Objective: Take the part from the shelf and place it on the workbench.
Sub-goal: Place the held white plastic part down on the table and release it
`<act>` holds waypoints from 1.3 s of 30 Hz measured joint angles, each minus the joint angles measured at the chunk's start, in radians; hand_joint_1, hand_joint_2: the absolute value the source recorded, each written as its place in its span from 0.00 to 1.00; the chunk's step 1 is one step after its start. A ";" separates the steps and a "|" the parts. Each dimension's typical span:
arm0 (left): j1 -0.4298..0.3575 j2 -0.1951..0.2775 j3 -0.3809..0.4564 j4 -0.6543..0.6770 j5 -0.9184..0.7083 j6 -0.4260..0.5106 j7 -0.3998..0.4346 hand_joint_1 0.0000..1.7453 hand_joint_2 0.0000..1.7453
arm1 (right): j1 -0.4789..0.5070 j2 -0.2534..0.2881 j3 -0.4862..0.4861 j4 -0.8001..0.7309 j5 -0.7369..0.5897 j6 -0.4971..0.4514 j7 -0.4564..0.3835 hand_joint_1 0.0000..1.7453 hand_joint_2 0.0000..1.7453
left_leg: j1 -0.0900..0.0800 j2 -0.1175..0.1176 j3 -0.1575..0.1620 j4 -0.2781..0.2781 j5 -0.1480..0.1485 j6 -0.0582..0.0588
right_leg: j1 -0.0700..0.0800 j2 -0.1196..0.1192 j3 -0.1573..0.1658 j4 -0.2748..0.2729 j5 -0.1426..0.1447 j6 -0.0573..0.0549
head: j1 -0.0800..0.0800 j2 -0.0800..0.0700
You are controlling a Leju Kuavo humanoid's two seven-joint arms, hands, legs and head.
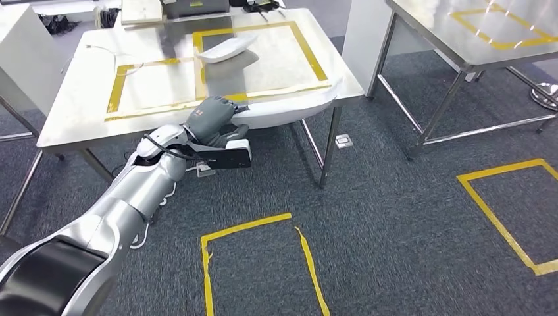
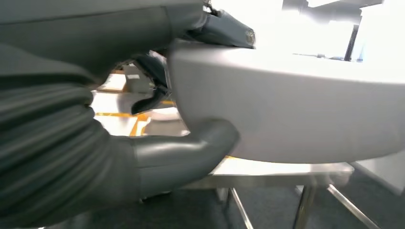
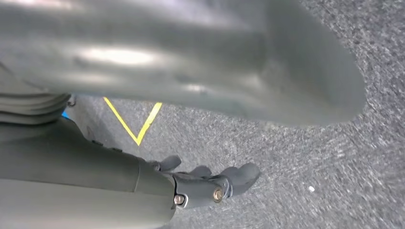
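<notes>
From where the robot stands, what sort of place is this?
Probably a workshop or robot test floor: steel workbenches marked with yellow tape outlines, taped squares on the grey carpet, and the left hand holding a white moulded part.

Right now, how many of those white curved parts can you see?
2: one white part held by the left robot hand at the workbench edge, another white part lying farther back.

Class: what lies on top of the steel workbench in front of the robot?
One white part lies inside a yellow tape frame on the workbench. The left hand holds another white part over the near edge.
</notes>
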 joint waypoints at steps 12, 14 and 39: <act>-0.044 0.142 -0.001 0.063 -0.080 0.045 0.095 1.00 1.00 | -0.002 0.004 0.000 0.000 0.001 0.004 0.001 0.00 0.00 | 0.019 0.022 -0.182 0.068 0.077 -0.032 | -0.011 0.006 0.139 -0.005 -0.096 -0.014 | -0.013 0.000; -0.045 0.147 -0.002 0.068 -0.082 0.046 0.096 1.00 1.00 | -0.005 0.004 0.000 0.000 0.001 0.005 0.002 0.00 0.00 | 0.016 0.024 -0.169 0.002 0.126 -0.019 | -0.008 0.002 0.153 -0.008 -0.109 -0.003 | -0.014 0.000; -0.057 0.264 -0.003 0.118 -0.119 -0.001 0.193 1.00 1.00 | -0.001 0.007 -0.001 0.000 -0.008 0.013 0.001 0.00 0.00 | 0.028 0.015 -0.216 0.267 -0.059 -0.055 | -0.002 0.006 0.096 -0.028 -0.048 -0.036 | -0.009 0.000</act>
